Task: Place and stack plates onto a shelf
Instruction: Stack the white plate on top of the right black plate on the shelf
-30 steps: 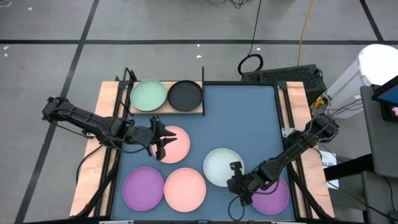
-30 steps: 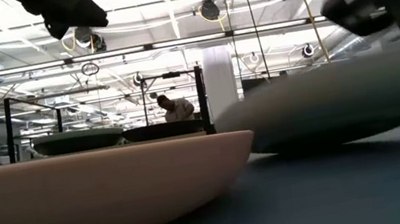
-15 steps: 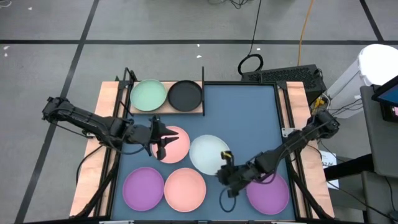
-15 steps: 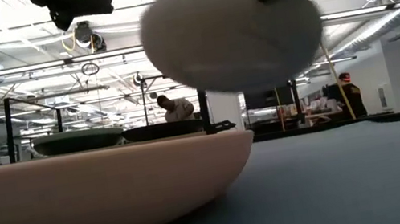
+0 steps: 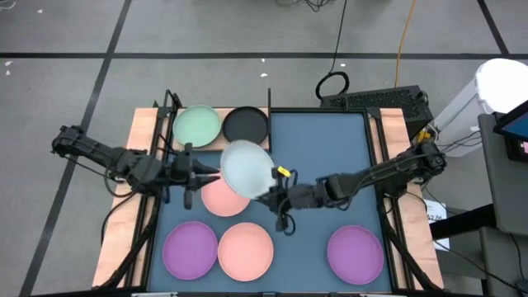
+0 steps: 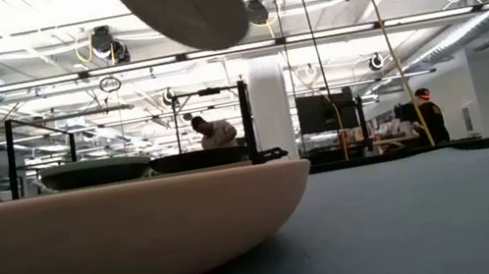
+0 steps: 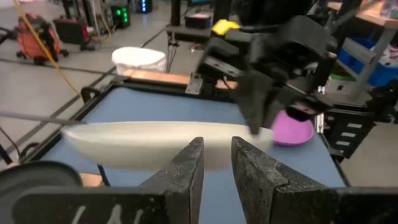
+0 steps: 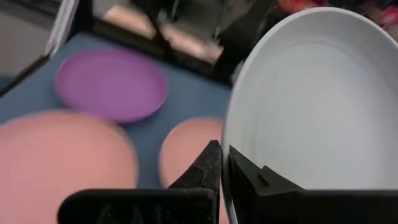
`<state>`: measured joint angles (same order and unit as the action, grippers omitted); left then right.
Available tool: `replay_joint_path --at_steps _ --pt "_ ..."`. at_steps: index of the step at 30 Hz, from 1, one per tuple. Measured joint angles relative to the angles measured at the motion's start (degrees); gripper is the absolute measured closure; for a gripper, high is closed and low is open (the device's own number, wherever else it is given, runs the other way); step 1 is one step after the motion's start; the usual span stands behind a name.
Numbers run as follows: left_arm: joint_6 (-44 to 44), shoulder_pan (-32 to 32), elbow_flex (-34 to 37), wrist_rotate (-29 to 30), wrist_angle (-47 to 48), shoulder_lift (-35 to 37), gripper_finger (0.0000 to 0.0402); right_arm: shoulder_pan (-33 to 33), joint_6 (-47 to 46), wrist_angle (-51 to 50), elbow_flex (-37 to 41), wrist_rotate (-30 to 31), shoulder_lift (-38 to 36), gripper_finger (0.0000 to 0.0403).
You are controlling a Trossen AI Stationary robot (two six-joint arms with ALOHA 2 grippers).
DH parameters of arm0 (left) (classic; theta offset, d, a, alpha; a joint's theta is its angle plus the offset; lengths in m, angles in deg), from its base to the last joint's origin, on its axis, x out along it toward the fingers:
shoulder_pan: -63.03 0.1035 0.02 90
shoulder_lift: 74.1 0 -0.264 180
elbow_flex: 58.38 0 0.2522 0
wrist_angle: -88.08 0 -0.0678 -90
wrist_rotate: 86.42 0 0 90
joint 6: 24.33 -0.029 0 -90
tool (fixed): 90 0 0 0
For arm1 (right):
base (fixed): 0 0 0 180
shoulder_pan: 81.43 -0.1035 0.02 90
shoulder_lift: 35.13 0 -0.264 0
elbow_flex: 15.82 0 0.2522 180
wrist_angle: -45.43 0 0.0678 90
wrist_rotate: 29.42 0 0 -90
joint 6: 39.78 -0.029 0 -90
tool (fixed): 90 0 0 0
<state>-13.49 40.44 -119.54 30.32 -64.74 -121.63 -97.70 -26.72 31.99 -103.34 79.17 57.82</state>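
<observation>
My right gripper [image 5: 275,195] is shut on the pale blue-white plate [image 5: 246,167] and holds it in the air over the mat's far left part, near the shelf [image 5: 219,147]. The low view shows that plate [image 6: 177,4] high overhead. A pale green plate [image 5: 197,125] and a black plate [image 5: 246,125] lie flat on the shelf board. A pink plate [image 5: 216,198] lies on the mat, partly under the raised plate. My left gripper [image 5: 206,172] hovers left of the raised plate [image 7: 168,146], empty, with a narrow gap between its fingers [image 7: 217,163]. My right gripper pinches the pale plate's rim [image 8: 227,149], one finger [image 8: 208,163] outside the rim and the other on the inner side. It reaches in from the table's right, on the plate's right near edge [image 5: 266,188]. The plate is lifted clear and tilted.
On the mat's near part lie a purple plate [image 5: 190,247], a pink plate [image 5: 245,250] and a second purple plate [image 5: 355,252]. The shelf's black posts [image 5: 269,99] stand at its corners. Bare blue-grey mat [image 5: 330,148] lies right of the shelf. People stand in the room behind.
My right gripper has lifted the pale plate off the mat's near right part and carried it up, toward the table's left and far edges, close to the shelf; the plate has tipped. My left gripper has risen higher above the mat.
</observation>
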Motion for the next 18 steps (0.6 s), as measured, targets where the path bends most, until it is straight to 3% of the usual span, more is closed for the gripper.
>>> replay_joint_path --at_steps 7,13,18 --pt "-0.79 -4.47 0.00 6.20 -0.28 1.81 0.0314 7.49 1.32 7.64 0.00 -8.69 0.46 0.0401" --pt "-2.18 -6.18 0.00 6.82 -1.23 1.84 0.0314 13.20 2.85 15.03 0.07 -15.77 4.67 0.0401" --pt "-1.73 -6.17 0.00 6.86 -1.29 1.79 0.0314 17.23 5.46 18.35 0.11 -15.67 7.29 0.0401"
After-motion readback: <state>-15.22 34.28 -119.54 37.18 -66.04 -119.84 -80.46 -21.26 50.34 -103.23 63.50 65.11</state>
